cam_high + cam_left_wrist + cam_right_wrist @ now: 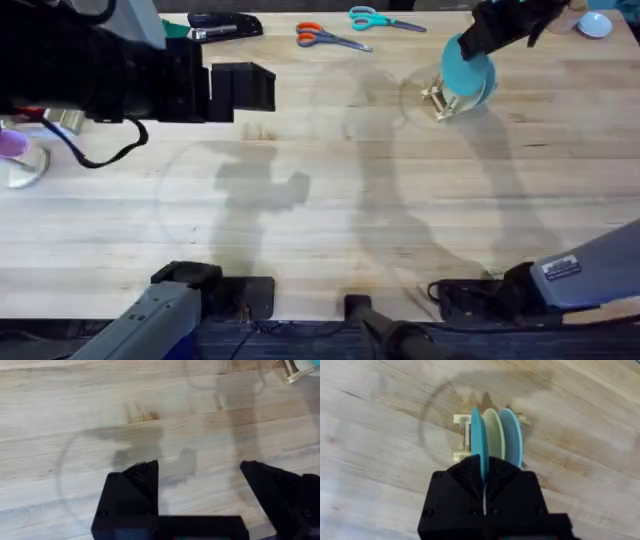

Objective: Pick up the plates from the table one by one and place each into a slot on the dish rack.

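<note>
The teal plate [478,440] stands on edge in the dish rack [462,421], in a slot left of the other two plates in the right wrist view. My right gripper [484,467] is shut on its upper rim. Just to its right the pale yellow plate [493,435] stands in the rack, with a light sky-blue plate [513,435] to the right of that. From overhead, the rack [440,100] and teal plate [468,75] are at the far right of the table [320,200], under the right gripper [470,48]. My left gripper [245,88] hovers open over bare wood at the far left, its fingers [132,490] wide apart.
Orange-handled scissors [328,38], teal-handled scissors [383,18] and a black tool [225,25] lie along the far edge. A small white bowl [595,25] sits at the far right corner. A clear glass [20,165] stands at the left edge.
</note>
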Robot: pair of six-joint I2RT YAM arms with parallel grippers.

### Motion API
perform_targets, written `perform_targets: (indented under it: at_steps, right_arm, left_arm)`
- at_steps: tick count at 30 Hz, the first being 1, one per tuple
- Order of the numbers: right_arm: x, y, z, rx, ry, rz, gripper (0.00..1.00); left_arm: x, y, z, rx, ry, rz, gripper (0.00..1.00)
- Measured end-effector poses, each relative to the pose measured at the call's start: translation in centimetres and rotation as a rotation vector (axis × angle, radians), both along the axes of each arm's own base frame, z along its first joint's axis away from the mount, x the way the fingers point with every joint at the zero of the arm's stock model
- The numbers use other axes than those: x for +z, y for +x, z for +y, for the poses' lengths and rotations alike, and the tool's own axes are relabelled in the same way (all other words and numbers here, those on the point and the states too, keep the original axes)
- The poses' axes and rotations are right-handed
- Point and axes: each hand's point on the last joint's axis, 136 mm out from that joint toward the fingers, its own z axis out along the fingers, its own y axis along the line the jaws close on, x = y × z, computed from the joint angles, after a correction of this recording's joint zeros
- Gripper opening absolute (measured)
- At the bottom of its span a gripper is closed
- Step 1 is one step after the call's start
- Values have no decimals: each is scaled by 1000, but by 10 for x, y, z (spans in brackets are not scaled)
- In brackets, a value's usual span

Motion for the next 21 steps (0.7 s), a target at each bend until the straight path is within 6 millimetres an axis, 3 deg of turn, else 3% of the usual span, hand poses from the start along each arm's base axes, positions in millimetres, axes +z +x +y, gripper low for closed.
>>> perform_targets:
  at_steps: [21]
  right_arm:
    - [-9, -7, -2, -3, -10, 50, 30]
  left_arm:
    - [0, 0, 0, 0, 0, 0, 995]
